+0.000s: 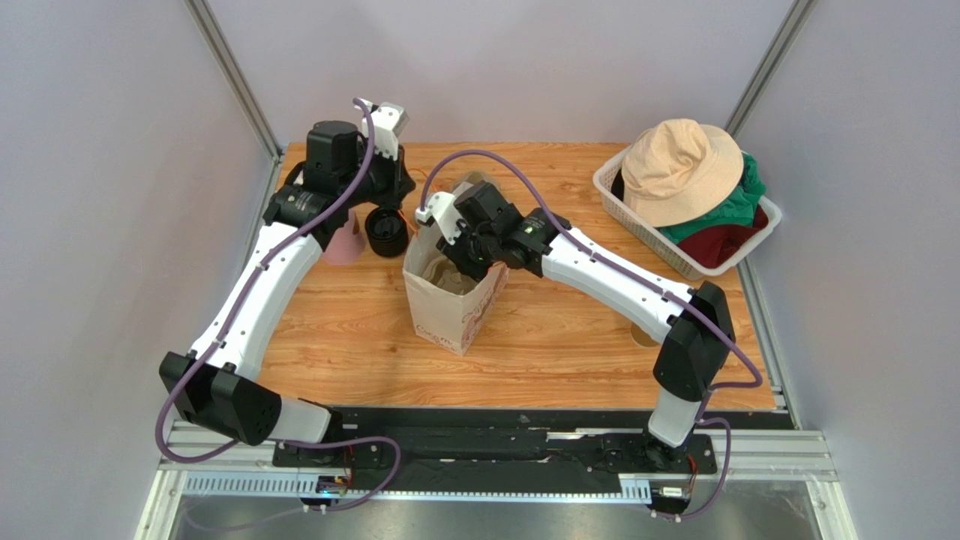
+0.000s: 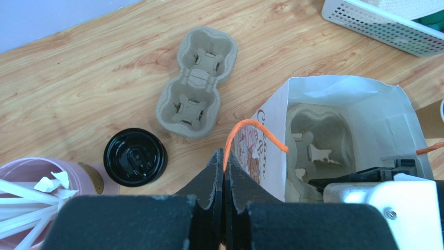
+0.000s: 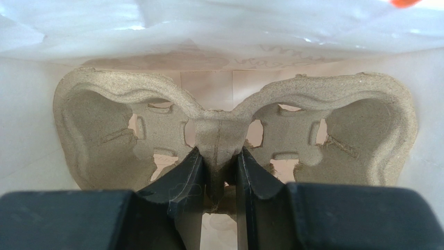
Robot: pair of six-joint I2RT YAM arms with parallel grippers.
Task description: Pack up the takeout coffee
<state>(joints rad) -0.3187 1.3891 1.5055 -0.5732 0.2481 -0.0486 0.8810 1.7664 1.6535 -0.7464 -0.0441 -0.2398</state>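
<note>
Right fingers [image 3: 197, 164] clenched a carrier [image 3: 219, 130] inside the bag [image 2: 260, 143] (left fingers [image 2: 221, 166] pinched its handle [image 2: 258, 130]); coffee [image 2: 135, 157] stood on the counter [image 1: 563, 326] toward its far-left corner, not yet packed.

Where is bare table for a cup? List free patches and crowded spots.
Free: the near strip of table in front of the paper bag; the back edge between bag and basket. Crowded: back left, around the lidded cup, pink cup and spare carrier.
</note>
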